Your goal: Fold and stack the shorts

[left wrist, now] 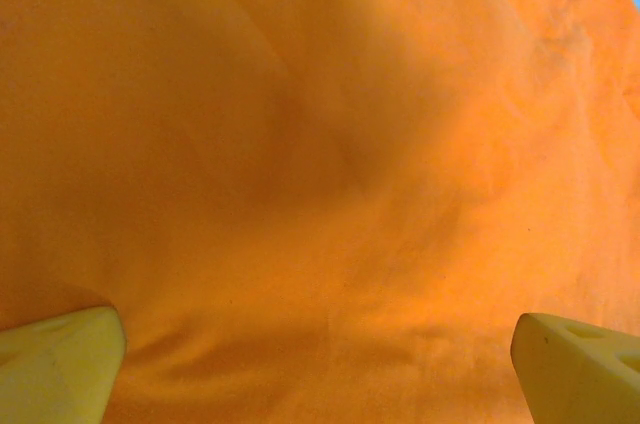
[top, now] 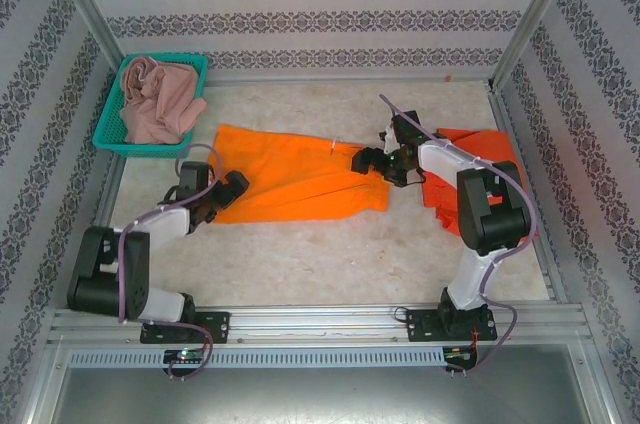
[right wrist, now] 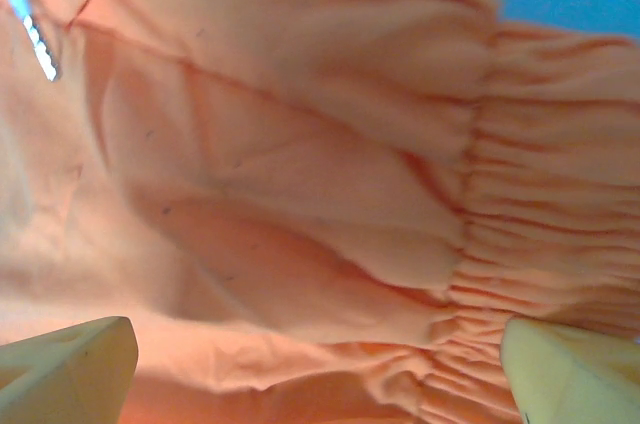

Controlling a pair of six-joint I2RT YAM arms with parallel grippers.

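The bright orange shorts (top: 295, 179) lie spread flat in the middle of the table. My left gripper (top: 232, 189) is down at their lower left edge, open, and in the left wrist view its yellow fingertips (left wrist: 60, 364) stand wide apart over smooth orange cloth (left wrist: 320, 164). My right gripper (top: 372, 162) hangs open over the gathered waistband (right wrist: 540, 194) at the shorts' right end, with nothing pinched between its fingertips (right wrist: 70, 364). The red-orange shorts (top: 490, 149) lie at the right, partly under the right arm. The dusty pink shorts (top: 160, 104) sit crumpled in the basket.
A teal mesh basket (top: 105, 139) stands at the back left corner. Metal frame posts and patterned walls close in the table on three sides. A white cord tip (right wrist: 40, 44) shows near the waistband.
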